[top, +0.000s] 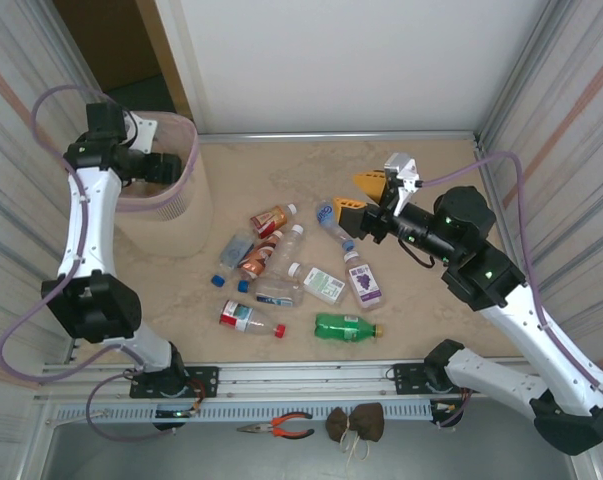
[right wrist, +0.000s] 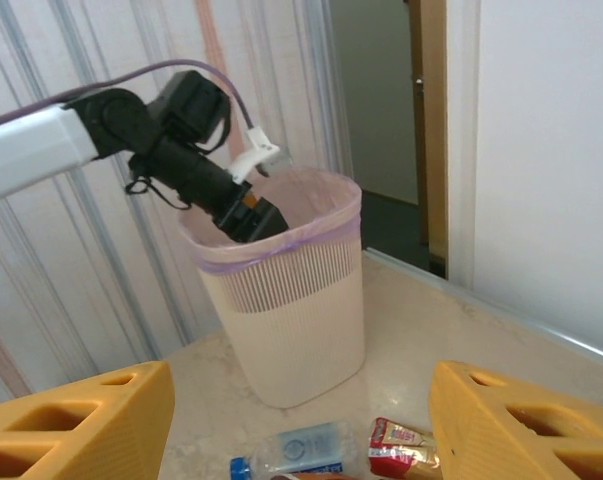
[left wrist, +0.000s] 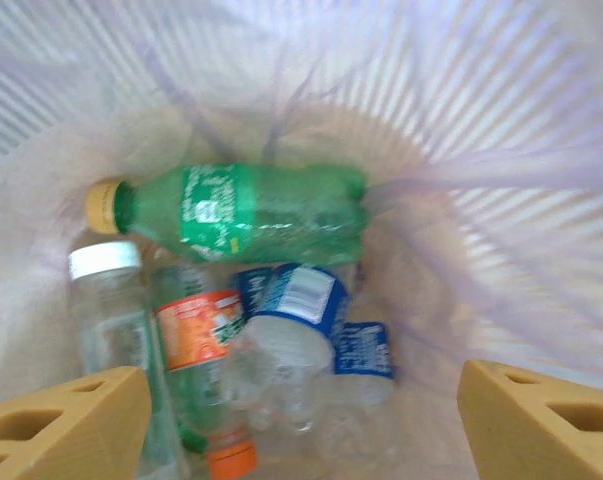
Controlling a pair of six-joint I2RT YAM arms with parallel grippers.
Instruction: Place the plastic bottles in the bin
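The beige bin [top: 171,225] with its pink liner stands at the far left of the table. My left gripper [top: 167,166] hangs open over its mouth with nothing between the fingers. In the left wrist view, the left gripper [left wrist: 301,430] looks down the bin's ribbed wall [left wrist: 501,90] at a green bottle [left wrist: 251,212], an orange-labelled bottle [left wrist: 196,330] and a blue-labelled bottle [left wrist: 296,300]. Several plastic bottles lie mid-table, among them a green one [top: 346,326] and a purple-labelled one [top: 362,278]. My right gripper [top: 359,198] stands open and holds nothing, just right of a blue-capped bottle [top: 333,225].
In the right wrist view, the right gripper [right wrist: 301,425] faces the bin [right wrist: 301,320], with a blue-capped bottle [right wrist: 301,452] and a red and gold one [right wrist: 406,445] low in front. Pliers [top: 278,428] and a brown bundle [top: 354,422] lie on the front ledge. Corrugated walls close both sides.
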